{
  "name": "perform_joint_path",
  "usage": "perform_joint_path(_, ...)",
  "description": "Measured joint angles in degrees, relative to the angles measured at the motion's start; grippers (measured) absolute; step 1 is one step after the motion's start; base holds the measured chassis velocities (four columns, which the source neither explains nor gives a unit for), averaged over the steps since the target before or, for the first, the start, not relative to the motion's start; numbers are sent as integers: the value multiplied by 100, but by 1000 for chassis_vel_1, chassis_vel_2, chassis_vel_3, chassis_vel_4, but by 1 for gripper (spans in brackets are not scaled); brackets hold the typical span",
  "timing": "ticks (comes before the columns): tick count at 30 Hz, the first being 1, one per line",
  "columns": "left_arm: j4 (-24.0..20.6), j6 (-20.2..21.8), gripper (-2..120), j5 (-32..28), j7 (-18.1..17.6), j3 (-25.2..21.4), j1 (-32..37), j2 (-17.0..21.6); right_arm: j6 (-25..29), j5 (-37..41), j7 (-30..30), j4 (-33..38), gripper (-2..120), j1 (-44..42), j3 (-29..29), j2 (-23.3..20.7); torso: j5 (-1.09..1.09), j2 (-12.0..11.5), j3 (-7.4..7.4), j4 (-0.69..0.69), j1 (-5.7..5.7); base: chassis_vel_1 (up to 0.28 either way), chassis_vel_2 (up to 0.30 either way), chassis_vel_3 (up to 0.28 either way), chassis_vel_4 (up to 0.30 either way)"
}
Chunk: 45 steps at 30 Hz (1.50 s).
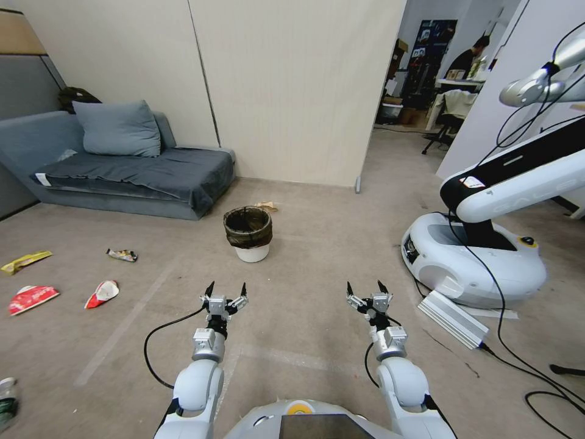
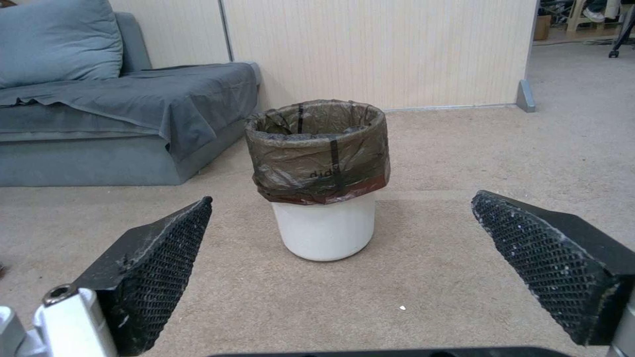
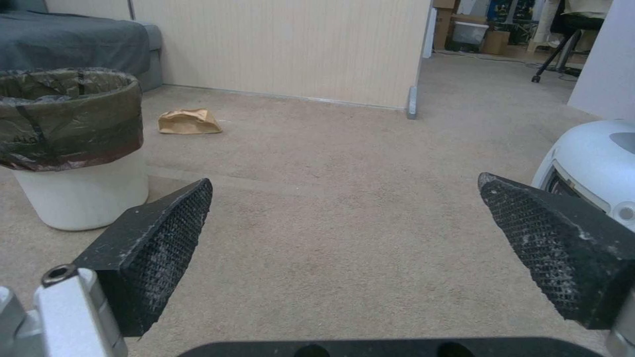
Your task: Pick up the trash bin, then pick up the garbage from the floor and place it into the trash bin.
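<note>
A: Since the trash bin (image 1: pixel 248 234) stands on the carpet, upright and untouched, would you say anything is done yet?

B: Nothing, by my reading. The left gripper (image 1: pixel 226 290) hangs low over the floor on the near side of the bin, its fingers spread wide with nothing between them. Its wrist camera looks straight at the bin, which sits centred in the gap between the two pads, apart from both.

A: And the other arm?

B: The right gripper (image 1: pixel 367 289) is level with the left one, farther right, fingers just as wide apart and empty. From its wrist the bin shows off to one side.

A: Where is the garbage?

B: Scattered on the floor at the left, well apart from the bin. A red-and-white wrapper (image 1: pixel 102 294) lies nearest the robot, a second red one (image 1: pixel 32 298) farther left, a yellow wrapper (image 1: pixel 25 261) beyond that, and a dark multicoloured wrapper (image 1: pixel 122 255) nearer the sofa (image 1: pixel 131 174). A tan crumpled bag (image 3: pixel 188 122) lies just behind the bin, towards the wall.

A: So what remains?

B: All of it, I judge: lifting the bin first, then gathering each scrap into it. The bin's liner is folded over the rim, and I cannot see anything inside.
</note>
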Motion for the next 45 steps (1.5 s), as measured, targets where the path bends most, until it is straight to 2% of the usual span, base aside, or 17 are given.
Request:
perform_joint_path(14, -13, 46, 100, -1, -13, -2, 10, 6, -9, 5, 78, -22, 100, -52, 0, 19, -1, 0, 0, 1, 0, 0, 0, 0, 0)
perform_joint_path(16, -153, 482, 100, -113, -152, -38, 110, 78, -221, 74, 730, -225, 100, -523, -6, 228, 2, 0, 0, -1, 0, 0, 0, 0, 0)
perform_joint_path(17, -211, 658, 100, -163, -211, -51, 153, 108, -259, 79, 887, -288, 100, -646, -4, 293, 2, 0, 0, -7, 0, 0, 0, 0, 0)
perform_joint_path(18, -211, 658, 100, -163, -211, -51, 153, 108, -259, 79, 887, -288, 100, -646, -4, 293, 2, 0, 0, -7, 0, 0, 0, 0, 0)
perform_joint_path(19, -283, 881, 100, -222, -279, -63, 204, 142, -244, 67, 979, -315, 100, -694, 2, 323, -1, 0, 0, -3, 0, 0, 0, 0, 0)
perform_joint_path(20, -367, 1137, 100, -290, -364, -88, 263, 185, -240, 64, 1002, -325, 100, -713, 8, 325, -1, 0, -1, 0, 0, 0, 0, 0, 0)
perform_joint_path(21, -367, 1137, 100, -290, -364, -88, 263, 185, -240, 64, 1002, -325, 100, -713, 8, 325, -1, 0, -1, 0, 0, 0, 0, 0, 0)
perform_joint_path(23, -499, 1543, 100, -403, -494, -120, 358, 252, -208, 46, 1000, -333, 100, -712, 16, 309, 0, 0, 0, 2, 0, 0, 0, 0, 0)
perform_joint_path(24, -571, 1764, 100, -463, -564, -137, 409, 288, -193, 42, 999, -333, 100, -716, 19, 302, -1, 0, 0, 1, 0, 0, 0, 0, 0)
perform_joint_path(25, -571, 1764, 100, -463, -564, -137, 409, 288, -193, 42, 999, -333, 100, -716, 19, 302, -1, 0, 0, 1, 0, 0, 0, 0, 0)
perform_joint_path(28, -775, 2382, 100, -629, -763, -185, 555, 390, -159, 39, 992, -333, 100, -718, 19, 293, -1, 0, 0, 0, 0, 0, 0, 0, 0)
perform_joint_path(31, -834, 2568, 100, -678, -822, -200, 598, 420, -140, 39, 982, -333, 100, -713, 18, 288, 0, 0, 0, 0, 0, 0, 0, 0, 0)
perform_joint_path(32, -937, 2891, 100, -765, -925, -227, 673, 474, -121, 34, 958, -337, 100, -701, 18, 265, -1, 0, 0, 0, 0, 0, 0, 0, 0)
perform_joint_path(33, -937, 2891, 100, -765, -925, -227, 673, 474, -121, 34, 958, -337, 100, -701, 18, 265, -1, 0, 0, 0, 0, 0, 0, 0, 0)
perform_joint_path(35, -1104, 3329, 100, -879, -1071, -265, 782, 549, -119, 39, 934, -341, 100, -683, 21, 218, 0, 0, 0, 0, 0, 0, 0, 0, 0)
perform_joint_path(38, -1273, 3363, 100, -869, -1100, -268, 796, 572, -147, 63, 903, -346, 100, -660, 26, 191, 3, 0, -1, -1, 0, 0, 0, 0, 0)
perform_joint_path(45, -1298, 3328, 100, -792, -1097, -263, 800, 568, -117, 72, 721, -359, 100, -623, 71, 150, 0, 0, 0, 0, 0, 0, 0, 0, 0)
